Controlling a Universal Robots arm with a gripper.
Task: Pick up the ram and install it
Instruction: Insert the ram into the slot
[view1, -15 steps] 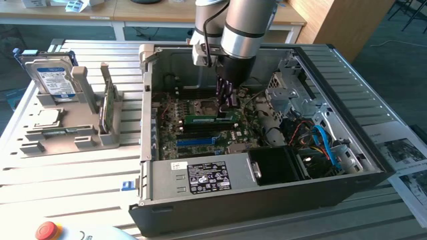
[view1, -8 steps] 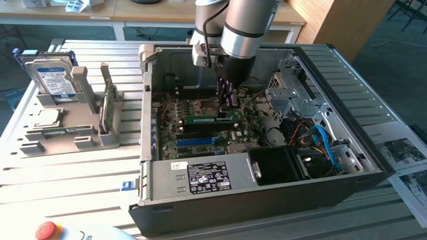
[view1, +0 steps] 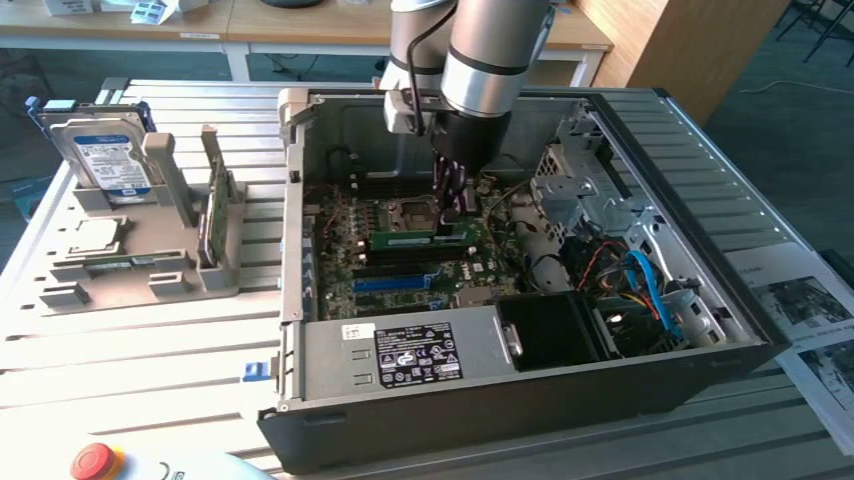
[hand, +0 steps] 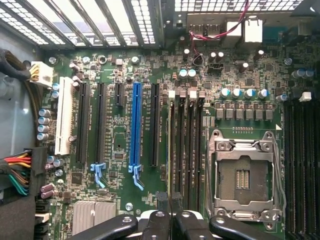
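Note:
The ram (view1: 416, 239) is a narrow green stick standing on edge in a memory slot of the motherboard (view1: 350, 262), inside the open computer case (view1: 441, 410). My gripper (view1: 454, 222) reaches straight down into the case and is shut on the stick's end, toward the exterior view's right. In the wrist view the ram (hand: 171, 140) shows edge-on as a thin pale line running away from my gripper (hand: 170, 202), whose black fingers (hand: 163, 200) meet on it. Whether the stick is fully seated cannot be told.
Black memory slots (hand: 190, 140) and the CPU socket (hand: 242, 175) lie right beside the ram. A blue card slot (hand: 135, 125) lies on its other side. Drive cage and cables (view1: 641, 280) fill the case's right. Outside, a grey fixture (view1: 127, 270) holds a hard drive (view1: 107, 155) and a green card (view1: 214, 205).

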